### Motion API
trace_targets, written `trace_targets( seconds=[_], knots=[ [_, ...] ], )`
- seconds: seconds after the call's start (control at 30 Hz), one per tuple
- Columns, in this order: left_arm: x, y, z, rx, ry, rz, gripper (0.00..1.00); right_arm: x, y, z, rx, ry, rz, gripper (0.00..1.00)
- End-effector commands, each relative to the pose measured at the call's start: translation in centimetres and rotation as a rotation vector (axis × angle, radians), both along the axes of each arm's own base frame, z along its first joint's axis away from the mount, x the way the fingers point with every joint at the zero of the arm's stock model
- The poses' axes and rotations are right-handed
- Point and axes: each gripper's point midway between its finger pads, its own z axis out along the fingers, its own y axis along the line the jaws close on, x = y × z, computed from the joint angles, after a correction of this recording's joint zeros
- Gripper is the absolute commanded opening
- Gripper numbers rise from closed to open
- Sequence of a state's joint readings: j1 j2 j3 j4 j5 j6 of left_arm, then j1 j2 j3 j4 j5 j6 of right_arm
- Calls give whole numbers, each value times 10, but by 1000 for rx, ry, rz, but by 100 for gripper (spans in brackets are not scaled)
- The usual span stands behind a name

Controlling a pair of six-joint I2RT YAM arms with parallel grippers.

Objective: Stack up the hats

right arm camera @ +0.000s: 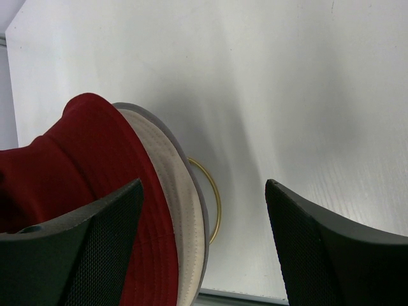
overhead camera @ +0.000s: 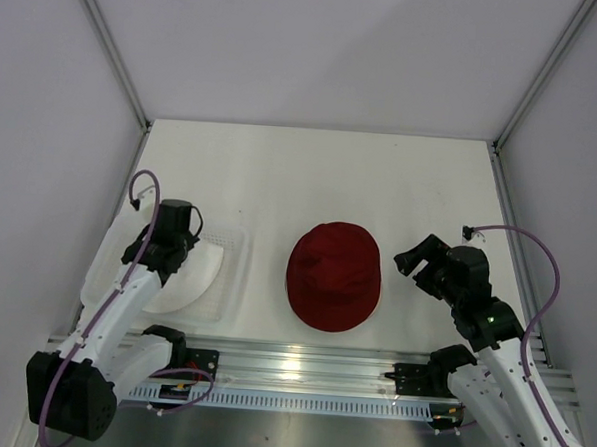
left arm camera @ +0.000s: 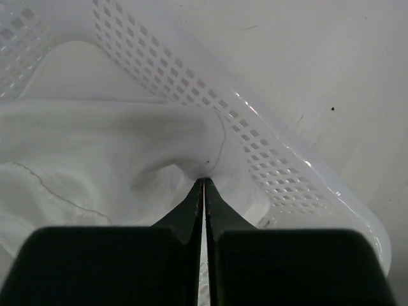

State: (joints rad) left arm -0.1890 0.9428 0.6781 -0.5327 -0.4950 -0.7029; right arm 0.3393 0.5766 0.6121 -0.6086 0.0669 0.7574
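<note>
**Hat stack: 2 on table, 3rd pinched in tray**

Surface: the table (overhead camera: 381, 178) was flat, white and matte. The right wrist view showed faint streaks in it, and the left wrist view showed a few dark specks. Plain white wall panels (overhead camera: 327, 55) closed it on 3 sides, joined at the far corners by slanting metal posts (overhead camera: 109, 48). A ribbed aluminium rail (overhead camera: 301, 364) ran along the near edge.

Materials: the red hat (overhead camera: 334, 275) was soft cloth, round and domed, and lay at mid-table. It sat on top of the beige hat (right arm camera: 182, 204), whose cream brim with its grey edge showed under the red brim. A thin yellow ring (right arm camera: 219, 207) peeked out beneath that brim; I could not tell what it was.

At the left stood a shallow clear plastic tray (left arm camera: 166, 70) with rounded corners and walls perforated in a square grid. The white hat (left arm camera: 95, 140) lay crumpled inside it.

The left gripper (left arm camera: 204, 180) had its fingers pressed together, pinching a pucker of the white hat's cloth. The right gripper (right arm camera: 204, 185) was spread wide and held nothing, just right of the red hat.
</note>
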Motion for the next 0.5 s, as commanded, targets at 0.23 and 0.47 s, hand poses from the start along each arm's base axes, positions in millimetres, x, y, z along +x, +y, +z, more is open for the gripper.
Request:
trace_targets(
  seconds=[0.23, 0.47],
  knots=[
    [2, -16, 82, -65, -243, -153, 1, 8, 0, 46, 23, -120, -1, 81],
    [-8, -19, 98, -8, -218, -248, 2, 6, 0, 57, 34, -154, 1, 81]
  ],
)
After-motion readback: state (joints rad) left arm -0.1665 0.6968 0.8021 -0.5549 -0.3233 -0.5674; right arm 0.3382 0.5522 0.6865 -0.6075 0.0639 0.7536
